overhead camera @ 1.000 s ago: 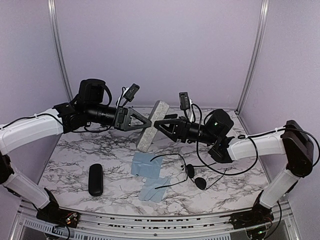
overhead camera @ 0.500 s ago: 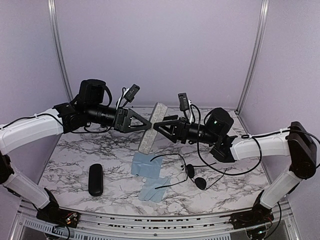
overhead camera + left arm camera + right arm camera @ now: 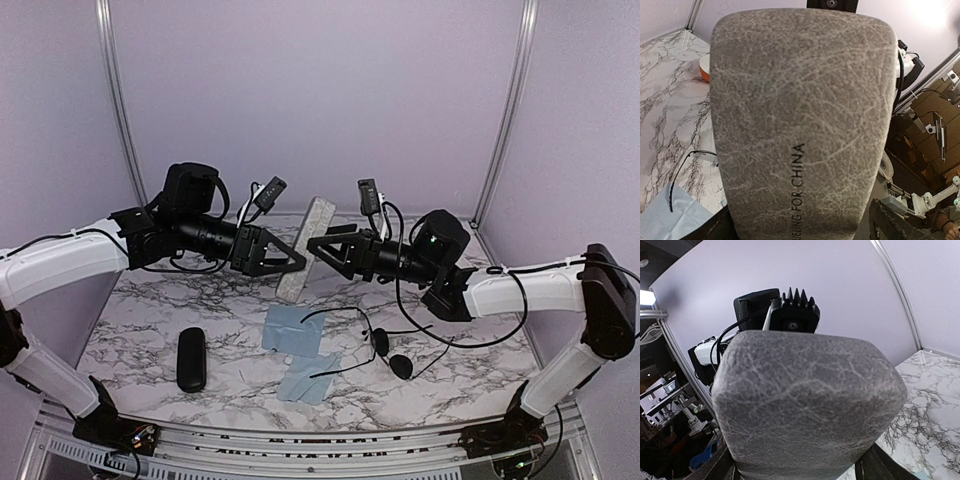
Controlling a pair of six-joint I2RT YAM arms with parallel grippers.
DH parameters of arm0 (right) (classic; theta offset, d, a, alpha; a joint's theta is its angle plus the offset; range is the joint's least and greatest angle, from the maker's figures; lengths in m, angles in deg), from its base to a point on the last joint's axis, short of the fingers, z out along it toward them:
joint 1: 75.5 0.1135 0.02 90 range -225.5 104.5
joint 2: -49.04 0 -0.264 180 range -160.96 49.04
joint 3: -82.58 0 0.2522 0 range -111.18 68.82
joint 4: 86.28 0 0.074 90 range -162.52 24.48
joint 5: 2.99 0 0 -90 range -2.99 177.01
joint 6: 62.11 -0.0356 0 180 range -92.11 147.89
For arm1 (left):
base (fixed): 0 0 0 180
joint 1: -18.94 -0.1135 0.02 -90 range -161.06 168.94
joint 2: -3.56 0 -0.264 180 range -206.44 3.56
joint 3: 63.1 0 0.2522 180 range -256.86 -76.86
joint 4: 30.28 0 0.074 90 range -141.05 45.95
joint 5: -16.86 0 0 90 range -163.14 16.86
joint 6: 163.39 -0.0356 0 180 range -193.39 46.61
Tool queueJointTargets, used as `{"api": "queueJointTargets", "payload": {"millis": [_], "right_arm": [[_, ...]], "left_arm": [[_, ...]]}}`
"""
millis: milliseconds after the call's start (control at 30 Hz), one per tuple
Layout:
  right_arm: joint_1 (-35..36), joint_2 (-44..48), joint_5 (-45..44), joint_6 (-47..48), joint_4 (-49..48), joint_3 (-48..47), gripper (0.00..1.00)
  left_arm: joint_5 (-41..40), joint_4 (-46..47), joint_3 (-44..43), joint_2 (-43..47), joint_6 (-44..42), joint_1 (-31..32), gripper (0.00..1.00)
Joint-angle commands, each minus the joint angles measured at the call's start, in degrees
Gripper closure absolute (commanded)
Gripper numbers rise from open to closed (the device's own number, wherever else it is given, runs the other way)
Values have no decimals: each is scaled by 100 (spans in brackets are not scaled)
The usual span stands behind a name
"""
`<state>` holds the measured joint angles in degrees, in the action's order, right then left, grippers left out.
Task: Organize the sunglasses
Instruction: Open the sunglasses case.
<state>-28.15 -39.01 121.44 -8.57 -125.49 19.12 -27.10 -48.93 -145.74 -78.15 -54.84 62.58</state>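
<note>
One pair of sunglasses [image 3: 381, 343] lies on the marble table right of centre: thin black wire, two small dark oval lenses, arms spread. The grey rectangular case [image 3: 308, 243] hangs in the air above the middle of the table, nearly upright. My right gripper [image 3: 320, 246] is shut on it from the right, and its fingers [image 3: 885, 465] press the case's sides. My left gripper [image 3: 298, 262] reaches it from the left and stands open. A gap shows between its right finger [image 3: 897, 220] and the case [image 3: 800, 125].
A glossy black oval case [image 3: 191, 358] lies at the front left. Two light blue cloths [image 3: 288, 330] [image 3: 308, 380] lie beside the sunglasses. An orange-rimmed object [image 3: 703, 66] shows behind the case in the left wrist view. Metal frame posts stand at the back corners.
The left gripper's jaws have widened off the grey case and it has moved slightly down. The right gripper still holds the case, which now stands more upright.
</note>
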Motion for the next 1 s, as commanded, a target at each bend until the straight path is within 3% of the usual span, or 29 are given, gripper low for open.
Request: {"api": "queueJointTargets", "payload": {"millis": [0,200,367,967], "right_arm": [[29,167,-77,-71,-252,-193,50],[34,227,18,63,-194,-115,50],[-95,146,446,55,-548,0,51],[-191,-130,1671,173,-802,-143,51]], "left_arm": [[70,-168,-115,-14,-133,31,20],[187,-173,-146,8,-119,30,33],[568,-44,-158,5,-22,26,37],[1308,438,-3,178,264,89,40]]}}
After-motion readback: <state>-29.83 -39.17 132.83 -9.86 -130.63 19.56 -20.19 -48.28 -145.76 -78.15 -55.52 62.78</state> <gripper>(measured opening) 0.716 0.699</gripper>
